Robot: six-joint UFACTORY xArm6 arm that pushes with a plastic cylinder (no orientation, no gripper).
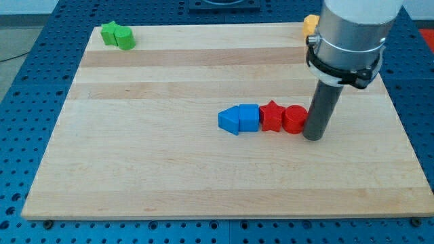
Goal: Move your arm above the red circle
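The red circle (293, 119) lies right of the board's middle, at the right end of a row of blocks. To its left, touching it, is a red star (272, 115). My tip (313, 137) rests on the board just to the right of the red circle, with the rod touching or almost touching its right side. The arm's grey body (351, 37) rises above toward the view's top right.
A blue cube-like block (249, 117) and a blue pointed block (229, 120) continue the row leftward. Two green blocks (117, 35) sit at the board's top left corner. A yellow block (310, 25) shows at the top right, partly hidden by the arm.
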